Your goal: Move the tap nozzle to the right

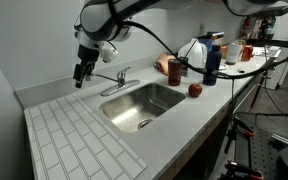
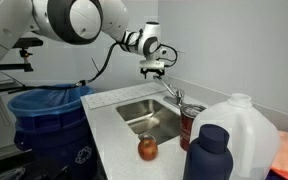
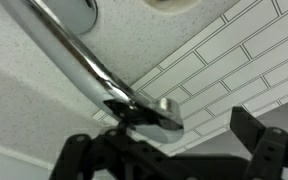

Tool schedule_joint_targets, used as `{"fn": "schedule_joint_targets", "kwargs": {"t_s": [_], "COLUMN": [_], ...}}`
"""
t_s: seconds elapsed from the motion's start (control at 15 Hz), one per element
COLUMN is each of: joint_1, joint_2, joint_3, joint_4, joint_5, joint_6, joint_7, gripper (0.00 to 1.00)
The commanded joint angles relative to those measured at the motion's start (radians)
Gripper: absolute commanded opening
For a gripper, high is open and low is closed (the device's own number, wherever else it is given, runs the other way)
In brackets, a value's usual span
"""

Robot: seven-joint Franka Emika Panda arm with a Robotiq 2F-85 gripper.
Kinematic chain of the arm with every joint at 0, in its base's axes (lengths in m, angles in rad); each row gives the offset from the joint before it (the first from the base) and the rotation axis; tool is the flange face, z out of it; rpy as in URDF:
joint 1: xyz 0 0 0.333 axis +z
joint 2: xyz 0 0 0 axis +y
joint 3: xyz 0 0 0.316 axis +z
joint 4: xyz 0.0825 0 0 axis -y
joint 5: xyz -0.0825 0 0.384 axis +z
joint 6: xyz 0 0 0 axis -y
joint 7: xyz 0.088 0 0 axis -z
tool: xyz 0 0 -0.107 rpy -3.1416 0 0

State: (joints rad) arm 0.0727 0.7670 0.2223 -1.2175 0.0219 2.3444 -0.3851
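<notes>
The tap nozzle point(image 3: 84, 55) is a shiny chrome spout that crosses the wrist view from the top left, with its tip point(image 3: 162, 115) near the middle. In both exterior views it reaches out from the faucet base point(image 1: 119, 82) behind the sink point(image 1: 144, 100), low over the counter point(image 1: 108, 90) point(image 2: 170, 92). My gripper point(image 3: 169, 140) is open; the spout's tip lies between its fingers, close to one finger. In both exterior views the gripper point(image 1: 80, 76) point(image 2: 154, 69) hangs at the spout's free end. Whether a finger touches the spout cannot be told.
A tiled drainboard point(image 1: 74, 130) lies beside the sink. A red apple point(image 1: 195, 90) point(image 2: 147, 148), a red tumbler point(image 1: 174, 70) point(image 2: 191, 128), a dark blue bottle point(image 1: 212, 60) point(image 2: 212, 155) and a white jug point(image 2: 246, 130) stand on the counter. A blue bin point(image 2: 44, 110) stands beside it.
</notes>
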Motion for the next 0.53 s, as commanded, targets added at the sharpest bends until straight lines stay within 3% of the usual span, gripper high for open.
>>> {"fn": "schedule_joint_targets", "kwargs": {"t_s": [0.0,0.47], "joint_1": [-0.015,-0.022], "joint_2": [-0.054,-0.135], "joint_3": [0.008,-0.01], "joint_4": [-0.087,-0.227], "joint_5": [0.044,0.04], "joint_6": [-0.063,-0.097], "joint_7": [0.016,0.027], "gripper": [1.0,1.0]}}
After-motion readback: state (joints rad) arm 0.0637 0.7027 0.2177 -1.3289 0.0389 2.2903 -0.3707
